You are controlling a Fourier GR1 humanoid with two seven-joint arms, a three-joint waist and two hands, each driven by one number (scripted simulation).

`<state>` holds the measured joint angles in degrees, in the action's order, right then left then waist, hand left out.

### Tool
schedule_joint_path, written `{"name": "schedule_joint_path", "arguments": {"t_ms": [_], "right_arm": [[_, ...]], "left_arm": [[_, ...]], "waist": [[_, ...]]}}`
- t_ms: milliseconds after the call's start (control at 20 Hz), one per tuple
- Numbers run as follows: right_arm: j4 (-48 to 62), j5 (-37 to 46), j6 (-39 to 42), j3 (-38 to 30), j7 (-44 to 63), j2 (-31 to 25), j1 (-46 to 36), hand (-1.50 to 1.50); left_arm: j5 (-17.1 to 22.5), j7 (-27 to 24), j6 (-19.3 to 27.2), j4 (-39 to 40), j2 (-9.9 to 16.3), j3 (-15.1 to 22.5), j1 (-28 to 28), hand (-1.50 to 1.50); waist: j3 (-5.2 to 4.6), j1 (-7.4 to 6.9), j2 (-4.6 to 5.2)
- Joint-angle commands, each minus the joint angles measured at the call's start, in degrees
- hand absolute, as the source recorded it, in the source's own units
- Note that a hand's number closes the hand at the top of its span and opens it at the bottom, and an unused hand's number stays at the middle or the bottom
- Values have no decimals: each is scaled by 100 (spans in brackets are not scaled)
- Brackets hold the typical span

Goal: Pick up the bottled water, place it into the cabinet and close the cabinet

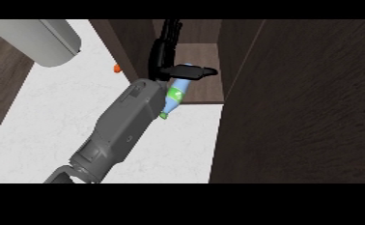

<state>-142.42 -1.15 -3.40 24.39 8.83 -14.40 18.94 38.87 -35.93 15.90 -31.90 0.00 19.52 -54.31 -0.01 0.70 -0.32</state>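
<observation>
**kitchenbot_fan:** Nearest thing was that open cabinet door, a big dark slab down the right side. Only one grey forearm showed, coming up from the bottom left, and I honestly couldn't tell which arm it was.

**mrk_77:** Its black hand had fingers and thumb stretched out straight just above the bottled water. Bottle was tilted, green cap end low and toward us, sitting right at the front edge of the cabinet shelf. Something small and orange lay on the white counter beside the cabinet wall.
</observation>
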Motion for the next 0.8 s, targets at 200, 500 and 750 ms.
{"name": "schedule_joint_path", "arguments": {"t_ms": [200,500,750], "right_arm": [[-421,308,164,-28,126,-250,53,-150],[-481,505,521,305,802,-750,-419,150],[-728,322,597,886,1383,-795,-376,150]], "left_arm": [[-239,571,453,-2271,171,601,1685,150],[-420,873,564,-3613,696,1029,2824,150],[-615,959,786,-5061,1271,1216,3961,150]], "waist": [[2,-162,-31],[-6,-220,-28],[-3,-171,-22]]}}
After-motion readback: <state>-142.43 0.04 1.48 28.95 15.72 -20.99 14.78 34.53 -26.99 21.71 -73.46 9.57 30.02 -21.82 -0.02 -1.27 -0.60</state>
